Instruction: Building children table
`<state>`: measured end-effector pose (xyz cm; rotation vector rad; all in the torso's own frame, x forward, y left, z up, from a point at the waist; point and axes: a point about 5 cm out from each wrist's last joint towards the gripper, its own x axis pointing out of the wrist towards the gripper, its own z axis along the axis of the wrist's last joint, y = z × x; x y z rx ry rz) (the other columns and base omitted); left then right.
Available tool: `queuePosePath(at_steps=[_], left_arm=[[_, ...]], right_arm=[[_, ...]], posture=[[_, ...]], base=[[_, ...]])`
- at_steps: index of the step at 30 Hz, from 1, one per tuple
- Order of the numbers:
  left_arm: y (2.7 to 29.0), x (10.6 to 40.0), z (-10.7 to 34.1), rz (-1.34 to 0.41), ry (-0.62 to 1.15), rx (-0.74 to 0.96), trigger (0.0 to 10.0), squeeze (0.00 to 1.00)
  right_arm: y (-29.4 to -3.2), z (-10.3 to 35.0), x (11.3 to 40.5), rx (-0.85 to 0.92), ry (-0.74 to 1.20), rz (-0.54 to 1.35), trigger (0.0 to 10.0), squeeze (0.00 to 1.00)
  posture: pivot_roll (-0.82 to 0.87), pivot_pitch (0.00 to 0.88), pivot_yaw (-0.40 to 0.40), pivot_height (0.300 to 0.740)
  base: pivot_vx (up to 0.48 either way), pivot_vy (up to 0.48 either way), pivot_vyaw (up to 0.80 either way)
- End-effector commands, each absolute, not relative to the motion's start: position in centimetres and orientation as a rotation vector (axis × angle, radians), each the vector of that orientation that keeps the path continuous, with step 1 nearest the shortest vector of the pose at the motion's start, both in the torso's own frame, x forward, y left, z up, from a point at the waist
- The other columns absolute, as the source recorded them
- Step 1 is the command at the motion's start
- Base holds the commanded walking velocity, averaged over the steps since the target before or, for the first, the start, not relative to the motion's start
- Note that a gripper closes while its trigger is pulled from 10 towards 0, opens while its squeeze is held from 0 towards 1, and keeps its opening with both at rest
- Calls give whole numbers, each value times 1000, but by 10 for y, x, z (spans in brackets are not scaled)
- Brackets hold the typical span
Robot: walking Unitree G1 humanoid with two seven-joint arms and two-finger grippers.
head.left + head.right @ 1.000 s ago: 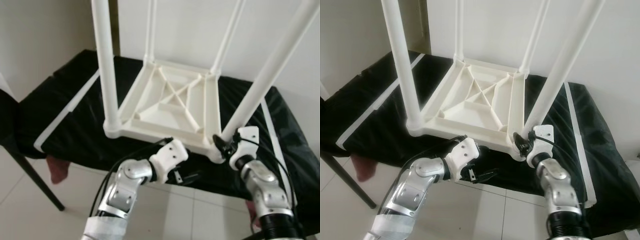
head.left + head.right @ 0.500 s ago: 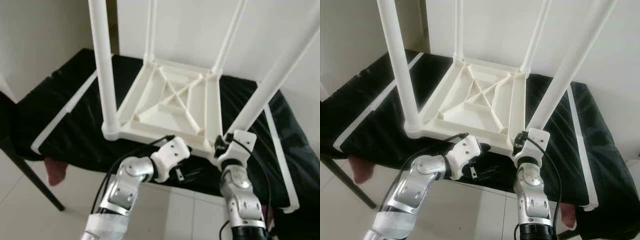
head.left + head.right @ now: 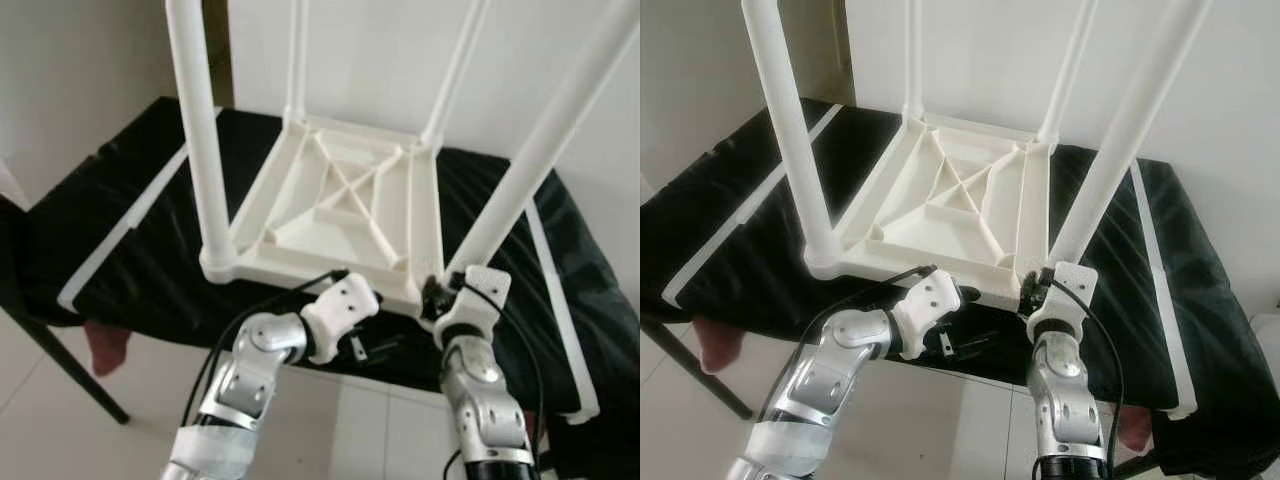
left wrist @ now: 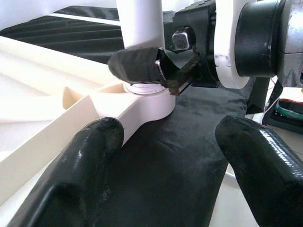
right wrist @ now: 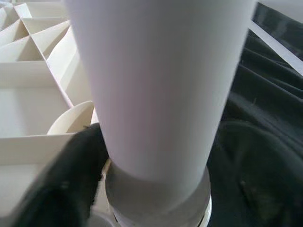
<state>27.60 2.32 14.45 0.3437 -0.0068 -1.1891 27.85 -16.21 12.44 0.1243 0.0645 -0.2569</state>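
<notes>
A white children's table [image 3: 300, 262] lies upside down on a black-covered surface [image 3: 130, 200], its legs pointing up. My right gripper [image 3: 437, 293] is shut on the base of the near right leg [image 3: 525, 195], where it meets the corner socket. In the right wrist view that leg [image 5: 161, 85] stands between the black fingers [image 5: 71, 179]. My left gripper [image 3: 375, 349] hovers open just below the table's front edge, facing that same corner. In the left wrist view its fingers [image 4: 80, 165] are spread wide, empty, with the right gripper [image 4: 161, 68] clamped ahead.
The near left leg [image 3: 200, 150] rises close to my left arm. White tape strips [image 3: 120, 235] cross the black cover. A dark furniture leg [image 3: 65, 350] and a reddish cloth [image 3: 105, 345] are at the floor on the left. A white wall stands behind.
My right forearm has swung left, from out at the right to straight below its gripper, which has stayed on the leg base. The left gripper has barely moved.
</notes>
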Motion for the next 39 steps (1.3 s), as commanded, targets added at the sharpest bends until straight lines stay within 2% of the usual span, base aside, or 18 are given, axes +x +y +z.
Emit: queuePosePath(at_steps=[1,10,11,21,32,39], left_arm=[[22,281,145,-1051,-34,328,10000,0],[22,280,144,-1060,-32,323,10000,0],[22,279,144,-1067,-34,321,10000,0],[25,272,139,-1141,-28,312,10000,0],[28,273,139,-1124,-37,314,10000,0],[24,272,144,-1139,-61,295,10000,0]], right_arm=[[-163,126,277,144,58,-250,10000,1000],[-177,133,278,143,-3,-169,10000,1000],[-178,132,277,148,-5,-157,10000,8],[-188,127,275,113,-18,-20,10000,0],[-197,127,278,61,-22,134,10000,0],[-207,127,288,-60,-12,241,10000,0]], posture=[[3,8,-65,740],[7,0,-73,740],[7,0,-73,740],[9,0,-70,740],[7,0,-66,740],[8,0,-68,740]], base=[[0,0,0],[0,0,0],[0,0,0],[0,0,0],[0,0,0],[0,0,0]])
